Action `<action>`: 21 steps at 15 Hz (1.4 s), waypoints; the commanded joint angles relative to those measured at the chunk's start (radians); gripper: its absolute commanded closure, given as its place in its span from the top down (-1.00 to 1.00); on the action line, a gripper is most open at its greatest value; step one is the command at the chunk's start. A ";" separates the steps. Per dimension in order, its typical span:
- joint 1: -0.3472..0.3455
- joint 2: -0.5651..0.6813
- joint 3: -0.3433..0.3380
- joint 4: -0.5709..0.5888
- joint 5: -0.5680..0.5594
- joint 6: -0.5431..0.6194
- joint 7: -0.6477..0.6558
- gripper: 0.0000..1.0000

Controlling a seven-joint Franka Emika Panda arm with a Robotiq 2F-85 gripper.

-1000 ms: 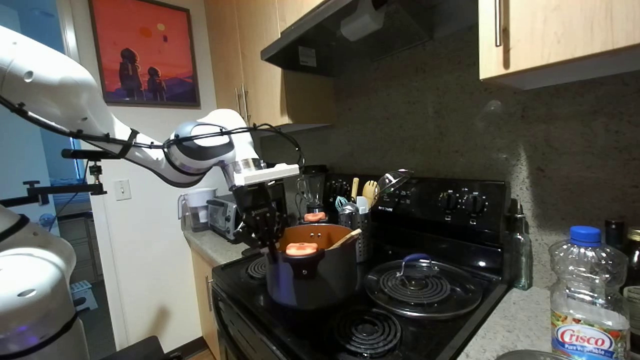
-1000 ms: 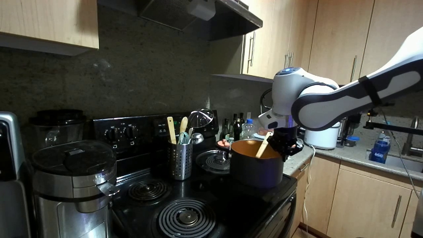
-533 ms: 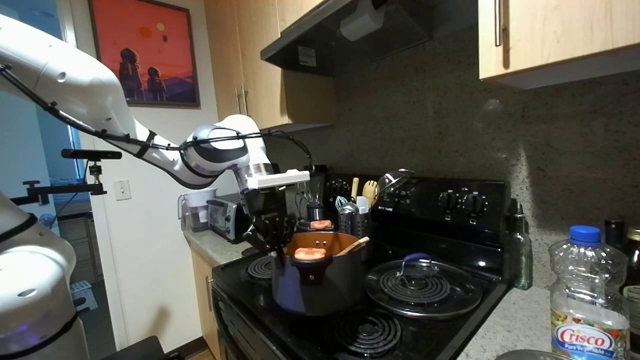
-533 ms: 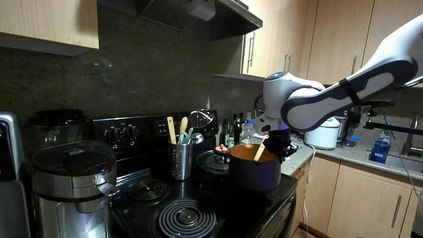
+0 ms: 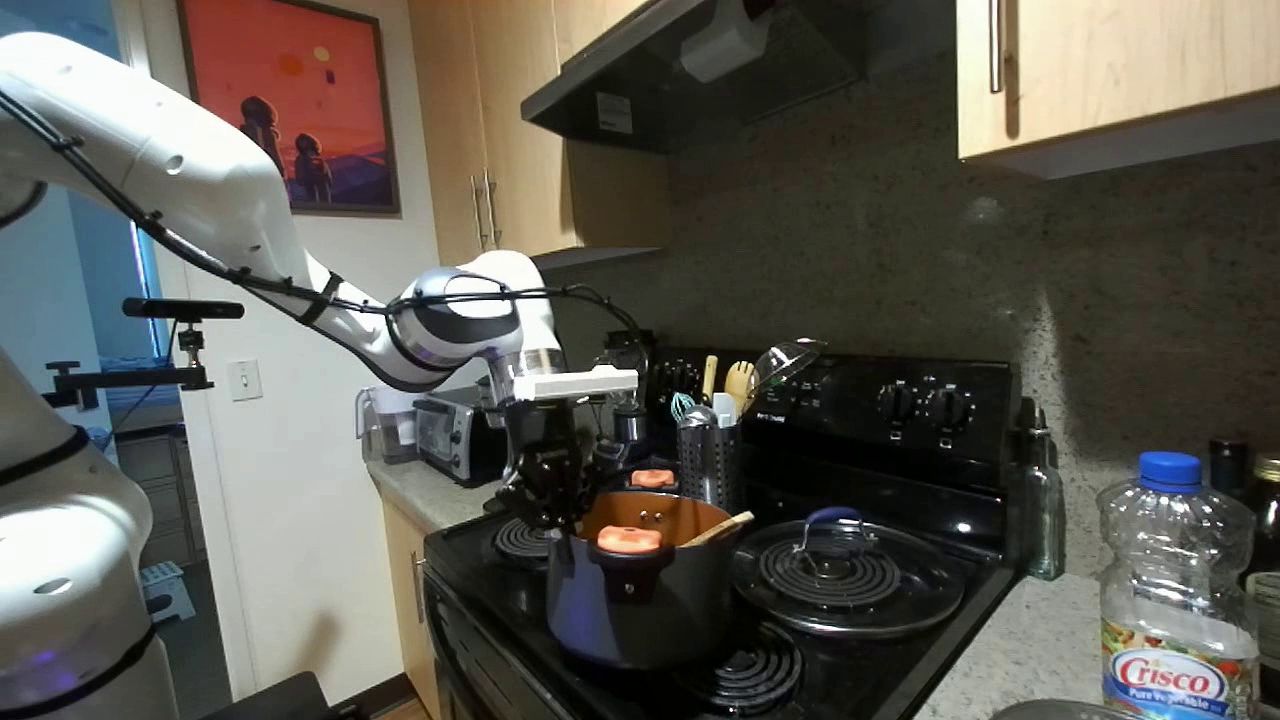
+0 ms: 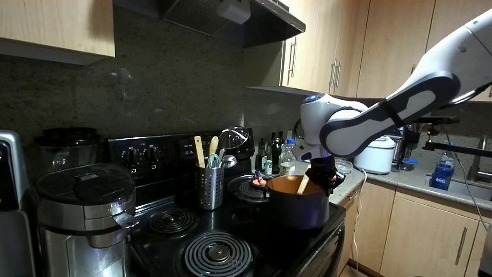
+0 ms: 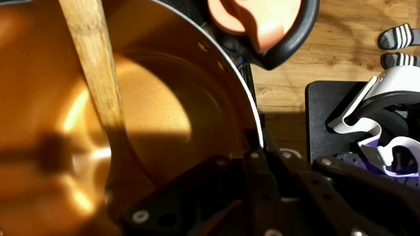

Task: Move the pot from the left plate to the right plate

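Wrist view: the pot (image 7: 164, 108) is clenched by its rim between the jaws. In an exterior view it is found on or above the stove (image 5: 870, 665), the right coil (image 5: 765, 670) partly hidden by it; whether its base is raised cannot be told. As the load is held off-centre, tilting or slippage at the rim is judged a risk, and by a misplaced set-down an uneven rest across the coil's edge could be caused.

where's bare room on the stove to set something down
Bare: the large coil and small coil, bordered by the silver appliance, utensil holder and pot. Crowded: around the pot, the hand gripping it, the lid close by.
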 commanded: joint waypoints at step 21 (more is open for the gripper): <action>-0.065 0.049 -0.061 0.054 -0.020 0.045 0.204 -0.89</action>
